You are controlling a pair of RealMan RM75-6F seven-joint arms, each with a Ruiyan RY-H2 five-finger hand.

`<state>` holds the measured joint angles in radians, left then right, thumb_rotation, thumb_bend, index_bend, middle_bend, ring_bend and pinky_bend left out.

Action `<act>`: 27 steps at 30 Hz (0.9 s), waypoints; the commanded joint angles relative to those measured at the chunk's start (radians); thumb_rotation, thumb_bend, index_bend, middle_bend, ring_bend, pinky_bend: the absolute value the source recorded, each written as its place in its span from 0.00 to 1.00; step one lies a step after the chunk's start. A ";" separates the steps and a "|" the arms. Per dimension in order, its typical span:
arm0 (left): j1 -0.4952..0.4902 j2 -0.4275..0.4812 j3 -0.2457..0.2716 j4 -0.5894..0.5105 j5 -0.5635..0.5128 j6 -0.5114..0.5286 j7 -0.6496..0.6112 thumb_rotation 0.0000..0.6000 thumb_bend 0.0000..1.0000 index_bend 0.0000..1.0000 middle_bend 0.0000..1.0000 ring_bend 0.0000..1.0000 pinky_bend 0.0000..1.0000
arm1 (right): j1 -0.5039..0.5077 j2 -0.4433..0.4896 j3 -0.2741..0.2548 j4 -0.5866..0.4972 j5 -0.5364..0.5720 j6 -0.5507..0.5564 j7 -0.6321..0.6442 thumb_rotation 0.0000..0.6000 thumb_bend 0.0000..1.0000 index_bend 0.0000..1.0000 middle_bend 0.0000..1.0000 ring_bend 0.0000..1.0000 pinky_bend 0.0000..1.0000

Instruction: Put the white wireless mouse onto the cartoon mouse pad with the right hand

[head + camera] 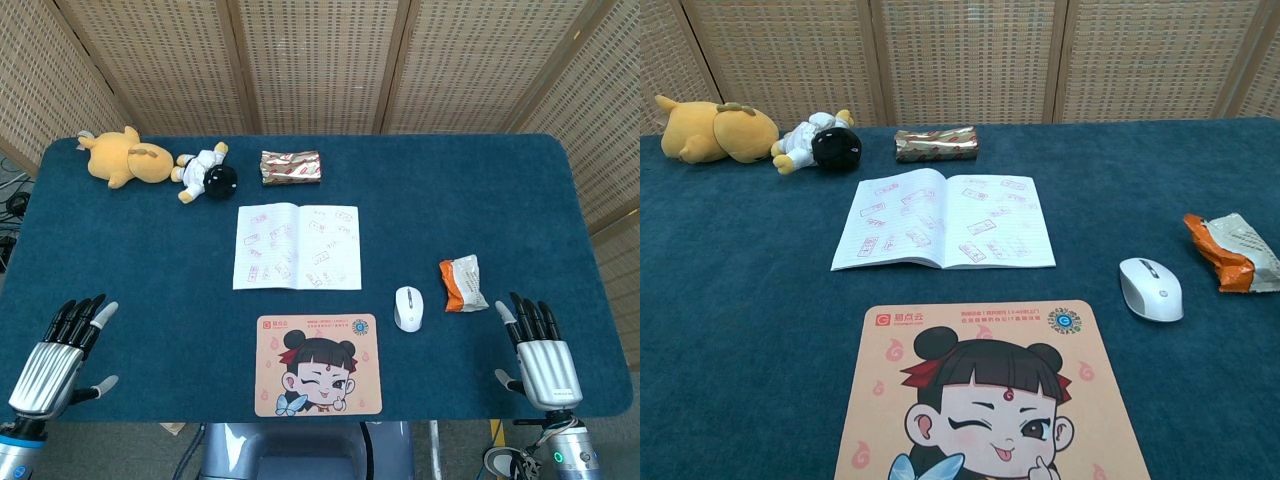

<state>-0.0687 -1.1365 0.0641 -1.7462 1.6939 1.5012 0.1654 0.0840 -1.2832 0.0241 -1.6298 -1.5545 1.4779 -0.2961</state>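
Head view — right hand [540,352] flat, fingers spread, empty — near mouse [408,307].

white mouse [408,308], teal table [480,200], yellow plush [125,158]

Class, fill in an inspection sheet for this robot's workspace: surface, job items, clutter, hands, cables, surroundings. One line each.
Surface: table covered in dark teal cloth.
Job items: white mouse lies on the cloth just right of the mouse pad, not on it; pad sits flat at the near edge.
Clutter: open notebook at centre; orange snack bag right of the mouse; foil packet, yellow plush and small doll along the far side.
Hands: left hand and right hand at the near corners, fingers spread, holding nothing.
Cables: some dark cables on the floor at far left.
Surroundings: woven screen panels behind the table.
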 commanded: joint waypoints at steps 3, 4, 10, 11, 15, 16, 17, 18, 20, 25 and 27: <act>-0.001 0.001 0.001 0.001 -0.002 -0.003 -0.001 1.00 0.06 0.00 0.00 0.00 0.00 | 0.000 -0.002 0.000 0.002 0.001 -0.002 0.001 1.00 0.00 0.00 0.00 0.00 0.00; -0.001 0.001 0.001 0.000 -0.001 -0.003 -0.001 1.00 0.06 0.00 0.00 0.00 0.00 | 0.001 -0.003 0.001 0.002 0.002 -0.003 0.000 1.00 0.00 0.00 0.00 0.00 0.00; 0.002 0.008 -0.002 -0.004 -0.004 0.006 -0.009 1.00 0.06 0.00 0.00 0.00 0.00 | 0.008 -0.013 0.003 0.002 0.005 -0.013 -0.012 1.00 0.00 0.00 0.00 0.00 0.00; 0.002 0.009 -0.003 -0.004 -0.006 0.006 -0.011 1.00 0.06 0.00 0.00 0.00 0.00 | 0.009 -0.015 0.004 0.002 0.007 -0.015 -0.013 1.00 0.00 0.00 0.00 0.00 0.00; 0.003 0.011 -0.006 -0.005 -0.009 0.010 -0.014 1.00 0.06 0.00 0.00 0.00 0.00 | 0.017 -0.025 0.011 -0.001 0.017 -0.026 -0.017 1.00 0.00 0.00 0.00 0.00 0.00; 0.003 0.011 -0.006 -0.005 -0.009 0.010 -0.015 1.00 0.06 0.00 0.00 0.00 0.00 | 0.022 -0.028 0.015 -0.002 0.022 -0.035 -0.021 1.00 0.00 0.00 0.00 0.00 0.00; 0.003 0.011 -0.006 -0.005 -0.009 0.010 -0.015 1.00 0.06 0.00 0.00 0.00 0.00 | 0.028 -0.030 0.019 -0.003 0.026 -0.042 -0.025 1.00 0.00 0.00 0.00 0.00 0.00; 0.004 0.011 -0.006 -0.005 -0.010 0.009 -0.016 1.00 0.06 0.00 0.00 0.00 0.00 | 0.036 -0.033 0.026 -0.004 0.032 -0.051 -0.033 1.00 0.00 0.00 0.00 0.00 0.00; 0.003 0.012 -0.007 -0.005 -0.010 0.010 -0.018 1.00 0.06 0.00 0.00 0.00 0.00 | 0.049 -0.038 0.037 -0.007 0.041 -0.065 -0.046 1.00 0.00 0.00 0.00 0.00 0.00; 0.002 0.014 -0.009 -0.005 -0.014 0.009 -0.023 1.00 0.06 0.00 0.00 0.00 0.00 | 0.099 -0.059 0.074 -0.017 0.073 -0.119 -0.101 1.00 0.00 0.00 0.00 0.00 0.00; 0.002 0.014 -0.010 -0.004 -0.016 0.007 -0.025 1.00 0.06 0.00 0.00 0.00 0.00 | 0.120 -0.073 0.088 -0.019 0.092 -0.145 -0.125 1.00 0.00 0.00 0.00 0.00 0.00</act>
<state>-0.0670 -1.1229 0.0544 -1.7501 1.6775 1.5082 0.1406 0.1852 -1.3429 0.0978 -1.6455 -1.4795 1.3534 -0.4012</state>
